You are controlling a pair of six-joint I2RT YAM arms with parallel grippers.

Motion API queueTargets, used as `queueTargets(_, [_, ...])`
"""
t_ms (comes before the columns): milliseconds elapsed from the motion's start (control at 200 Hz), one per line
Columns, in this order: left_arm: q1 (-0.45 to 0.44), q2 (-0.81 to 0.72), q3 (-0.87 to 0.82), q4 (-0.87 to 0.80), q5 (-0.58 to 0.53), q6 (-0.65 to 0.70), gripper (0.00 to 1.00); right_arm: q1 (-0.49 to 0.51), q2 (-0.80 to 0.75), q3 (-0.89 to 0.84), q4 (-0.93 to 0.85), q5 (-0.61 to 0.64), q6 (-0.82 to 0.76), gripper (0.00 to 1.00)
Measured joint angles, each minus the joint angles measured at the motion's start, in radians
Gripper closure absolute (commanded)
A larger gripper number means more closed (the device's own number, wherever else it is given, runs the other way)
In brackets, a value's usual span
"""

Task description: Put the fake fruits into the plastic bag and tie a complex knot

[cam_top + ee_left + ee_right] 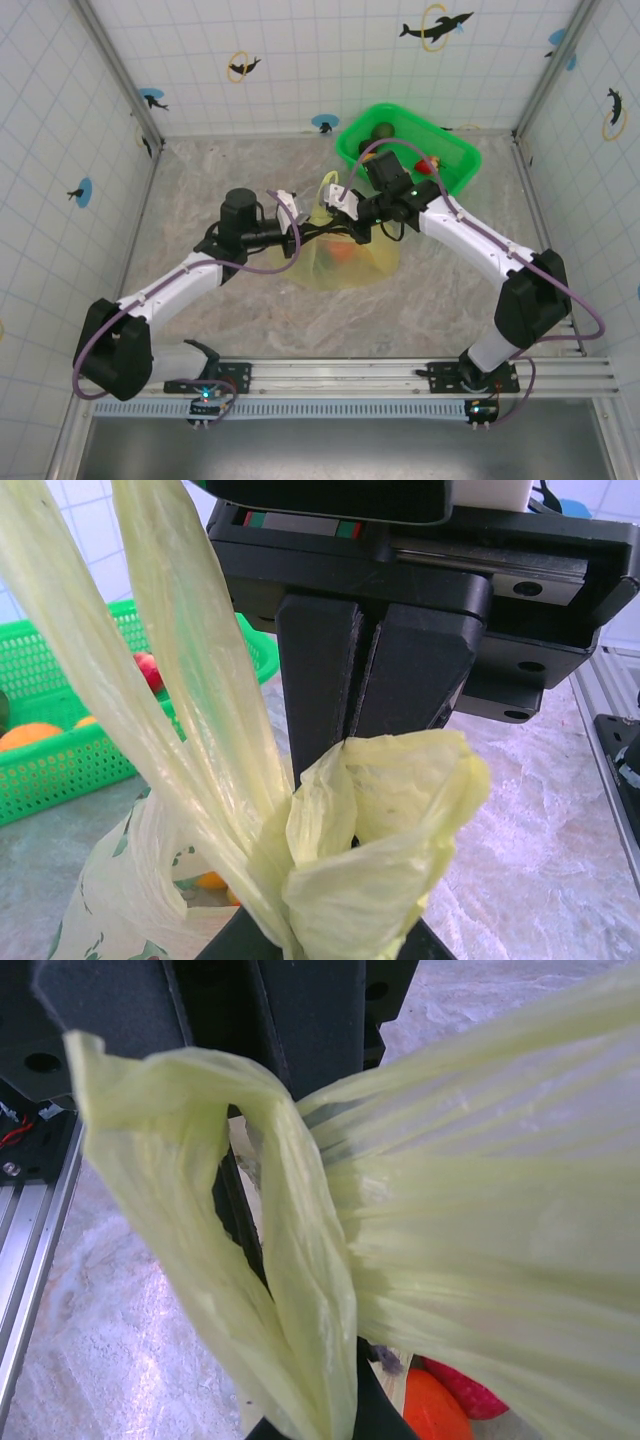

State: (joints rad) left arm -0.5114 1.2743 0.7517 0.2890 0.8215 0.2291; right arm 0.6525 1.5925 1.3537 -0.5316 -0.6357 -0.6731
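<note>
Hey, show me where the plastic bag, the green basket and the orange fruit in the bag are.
plastic bag (pixel 375 262), top external view, on its pale yellow side.
green basket (pixel 60 770), left wrist view, on its mesh front wall.
orange fruit (pixel 430 1410), right wrist view, on its glossy skin.

Thin translucent pale yellow-green plastic bag (pixel 480 1210) partly covers a glossy orange plastic fruit (pixel 435 1415), cut off at the bottom edge, beside a half-hidden pink-red one (pixel 467 1393)

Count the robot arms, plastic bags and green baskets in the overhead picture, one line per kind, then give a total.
2 robot arms: left arm, right arm
1 plastic bag
1 green basket
Total: 4
</note>
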Motion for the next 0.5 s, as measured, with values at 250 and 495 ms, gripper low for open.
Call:
queueTargets(250, [0.0,-0.023,-0.026,0.04,-0.003,-0.01,0.89,-0.002,-0.023,-0.036,0.052,-0.021,0.017,1.0])
queueTargets(495, [0.008,-0.031,-0.037,0.106,0.013,-0.12,0.77,-0.003,-0.042,-0.096,0.145,-0.013,0.002,1.0])
